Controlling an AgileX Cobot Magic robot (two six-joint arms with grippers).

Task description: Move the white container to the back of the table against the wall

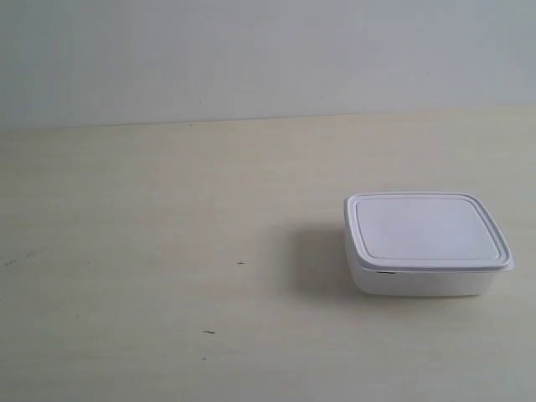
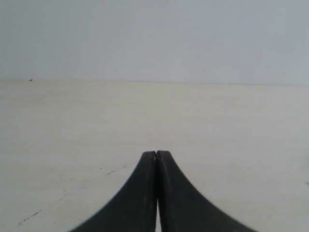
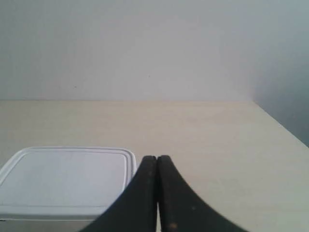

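The white container (image 1: 427, 244), a low lidded box with a greyish raised rim, rests on the table (image 1: 167, 218) at the exterior view's right, well short of the wall (image 1: 251, 50). No arm shows in the exterior view. In the right wrist view the white container (image 3: 63, 179) lies just beside my right gripper (image 3: 157, 157), whose black fingers are shut with nothing between them. My left gripper (image 2: 157, 152) is shut too, over bare table (image 2: 72, 125), with the wall (image 2: 154, 38) ahead. The container is out of the left wrist view.
A few tiny dark specks (image 1: 240, 263) mark the tabletop. The table's side edge (image 3: 280, 123) shows in the right wrist view, with a grey side wall (image 3: 289, 72) beyond it.
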